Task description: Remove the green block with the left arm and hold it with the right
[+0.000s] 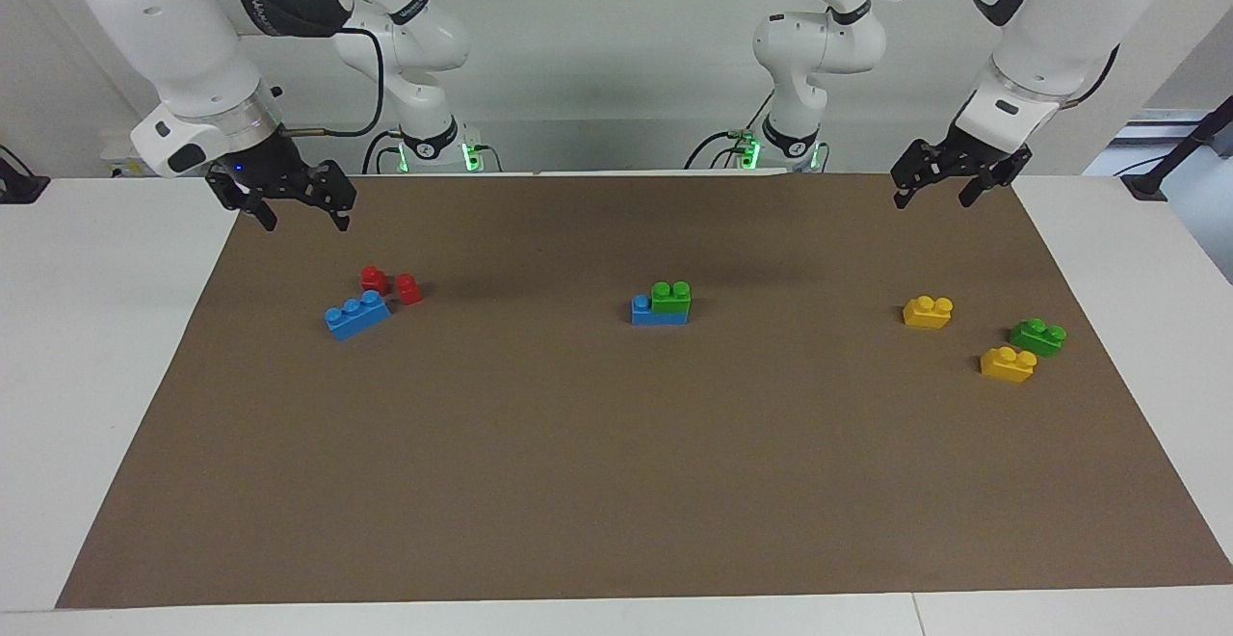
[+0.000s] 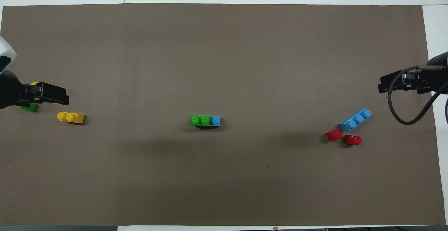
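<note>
The lime-green block (image 1: 670,296) with two studs sits on top of a blue three-stud brick (image 1: 643,313) in the middle of the brown mat; it also shows in the overhead view (image 2: 200,120), covering all but one stud of the blue brick (image 2: 215,120). My left gripper (image 1: 931,200) hangs open and empty in the air over the mat, at the left arm's end. My right gripper (image 1: 306,224) hangs open and empty over the mat at the right arm's end. Both are well apart from the block.
At the right arm's end lie a loose blue three-stud brick (image 1: 356,314) and two red pieces (image 1: 375,278) (image 1: 409,289). At the left arm's end lie two yellow bricks (image 1: 928,311) (image 1: 1008,364) and a darker green two-stud brick (image 1: 1037,336).
</note>
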Controlling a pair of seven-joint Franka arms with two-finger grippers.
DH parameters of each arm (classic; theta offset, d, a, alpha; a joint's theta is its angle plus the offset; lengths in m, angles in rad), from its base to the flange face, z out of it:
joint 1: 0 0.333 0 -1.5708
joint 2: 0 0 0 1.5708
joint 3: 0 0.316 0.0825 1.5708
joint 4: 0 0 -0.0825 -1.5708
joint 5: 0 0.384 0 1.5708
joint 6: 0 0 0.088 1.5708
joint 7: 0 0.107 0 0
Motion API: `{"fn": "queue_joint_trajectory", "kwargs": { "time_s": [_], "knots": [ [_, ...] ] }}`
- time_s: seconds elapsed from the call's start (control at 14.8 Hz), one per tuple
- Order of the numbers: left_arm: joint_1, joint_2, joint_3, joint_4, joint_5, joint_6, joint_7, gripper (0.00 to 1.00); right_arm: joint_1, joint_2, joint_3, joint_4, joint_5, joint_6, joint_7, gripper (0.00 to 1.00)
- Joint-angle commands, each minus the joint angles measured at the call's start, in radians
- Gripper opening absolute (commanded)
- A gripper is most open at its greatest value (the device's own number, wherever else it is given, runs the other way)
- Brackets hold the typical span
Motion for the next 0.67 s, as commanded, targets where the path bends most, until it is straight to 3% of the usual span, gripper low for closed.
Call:
{"fn": "queue_joint_trajectory", "kwargs": {
  "time_s": [0.0, 0.27, 0.61],
  "knots": [
    [0.008, 0.011, -0.004, 0.024, -0.009, -0.022, 0.013, 1.00, -0.018, 0.014, 0.013, 0.023, -0.020, -0.021, -0.018, 1.00],
    [0.007, 0.011, -0.004, 0.024, -0.009, -0.021, 0.010, 1.00, -0.010, 0.011, 0.013, 0.017, -0.014, -0.015, -0.009, 1.00],
    [0.007, 0.011, -0.004, 0.024, -0.010, -0.016, 0.007, 1.00, 0.043, 0.011, 0.026, -0.021, 0.069, 0.027, 0.372, 0.99]
  ]
}}
